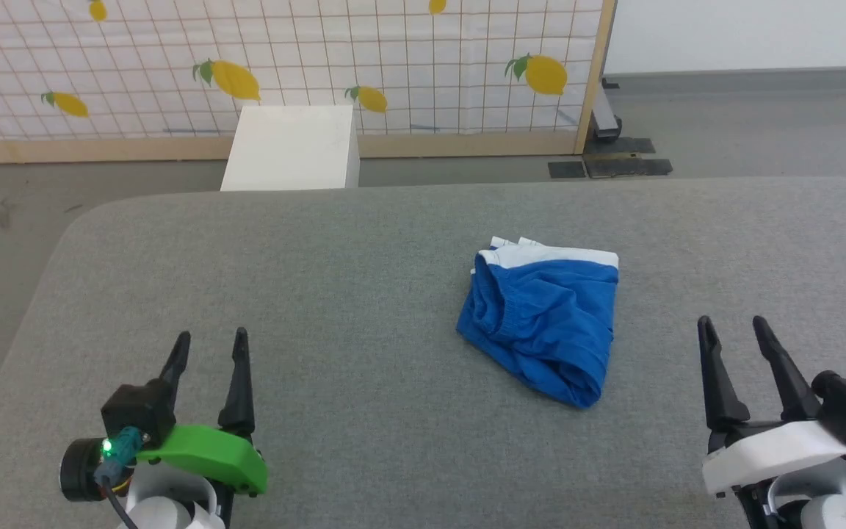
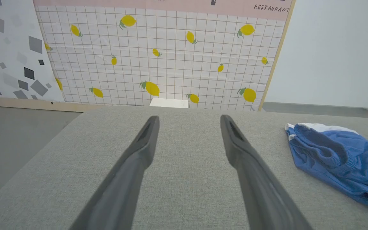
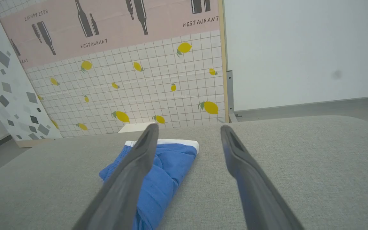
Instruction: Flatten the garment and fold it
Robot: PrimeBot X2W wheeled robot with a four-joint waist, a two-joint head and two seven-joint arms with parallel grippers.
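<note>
Two grippers: the left gripper (image 1: 212,334) and the right gripper (image 1: 731,321) both hang with jaws spread wide and nothing between them, near the front of the grey padded surface (image 1: 320,294).
Garment: the garment (image 1: 540,323) lies crumpled in a heap right of centre on the surface. A white stripe runs along its far edge and the gathered waistband is bunched at its left side. It touches neither gripper and is nearer the right one.
Layers: several folds are stacked, so a pinch on the top fold could catch more than one layer. A pull would then drag the whole heap instead of opening it.
Surface: the cover looks coarse, and soft cloth may cling and wrinkle rather than slide flat.
Hidden parts: the leg hems seem tucked underneath, though no view shows them clearly. A corner picked by guess could twist the shorts further.
Reach: the left gripper is well apart from the heap. A one-sided tug from the right could shift the heap toward that edge.
</note>
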